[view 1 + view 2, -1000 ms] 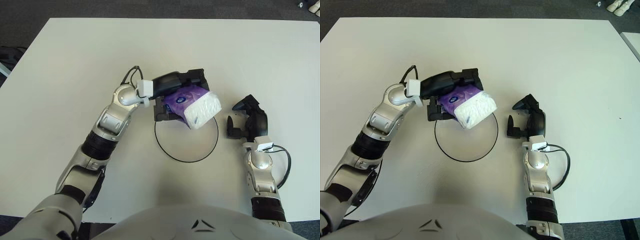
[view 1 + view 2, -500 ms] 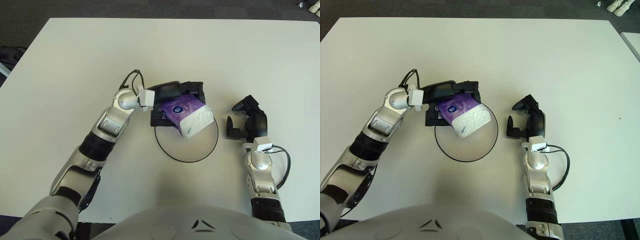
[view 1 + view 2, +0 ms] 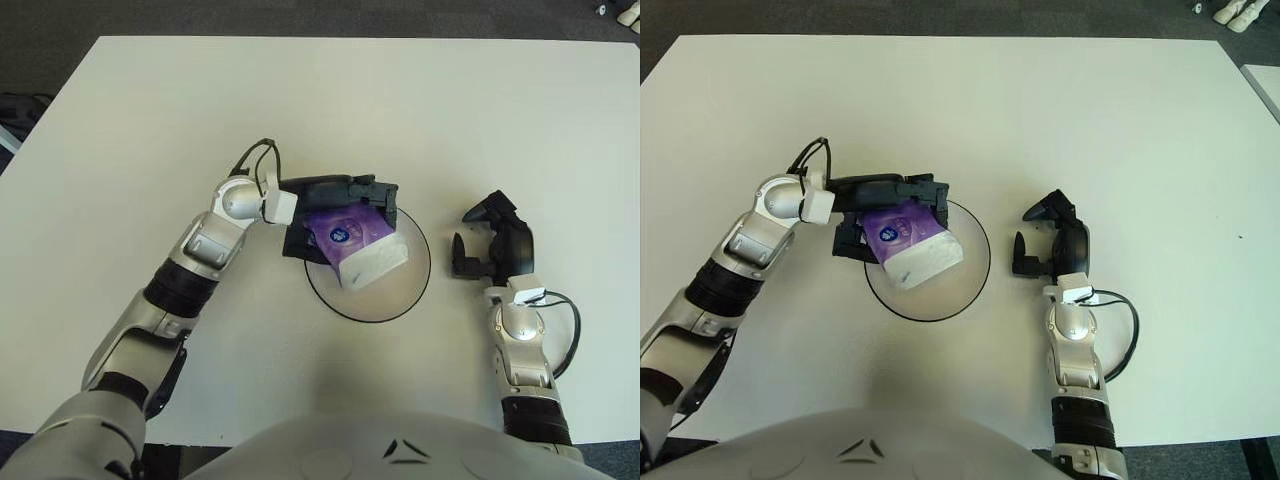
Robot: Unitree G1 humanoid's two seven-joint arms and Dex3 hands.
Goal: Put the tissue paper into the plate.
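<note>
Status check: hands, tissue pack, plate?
Left hand shut on tissue pack, over the plate, not released. Right hand idle, open, right of the plate. Nothing in the way.

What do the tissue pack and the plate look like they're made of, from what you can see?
Tissue pack: looks like soft tissue in a thin, glossy purple plastic wrap with a printed round label; the white end looks matte and fibrous. It is held by the left hand over the plate. Plate: smooth, pale, with a thin dark rim; possibly plastic or ceramic, I cannot tell which. The right hand shows to the plate's right.
</note>
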